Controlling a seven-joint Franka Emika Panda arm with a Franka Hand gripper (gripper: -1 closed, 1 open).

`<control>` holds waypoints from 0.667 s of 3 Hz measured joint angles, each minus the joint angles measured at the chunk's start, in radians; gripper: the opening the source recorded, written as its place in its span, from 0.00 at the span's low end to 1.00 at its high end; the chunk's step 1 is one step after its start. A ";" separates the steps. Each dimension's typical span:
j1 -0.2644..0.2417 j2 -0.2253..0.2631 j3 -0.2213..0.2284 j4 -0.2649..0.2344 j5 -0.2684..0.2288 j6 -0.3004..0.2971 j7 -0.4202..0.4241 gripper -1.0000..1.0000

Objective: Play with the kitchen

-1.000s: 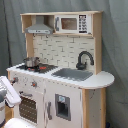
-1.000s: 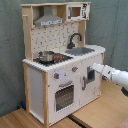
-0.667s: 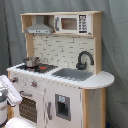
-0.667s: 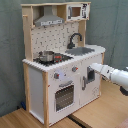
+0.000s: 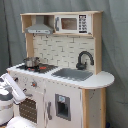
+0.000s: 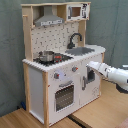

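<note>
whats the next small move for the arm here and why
Probably ease the claw a little further toward the kitchen front. In the second exterior view it sits right at the cupboard door, which looks shut, so closing that gap would let it reach the handle.

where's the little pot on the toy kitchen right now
The pot sits on the stove at the kitchen's counter, left of the sink in both exterior views, beneath the grey hood.
</note>
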 joint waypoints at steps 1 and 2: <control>-0.063 0.000 -0.001 -0.006 0.004 0.093 0.027 1.00; -0.125 0.000 0.000 -0.013 0.004 0.185 0.051 1.00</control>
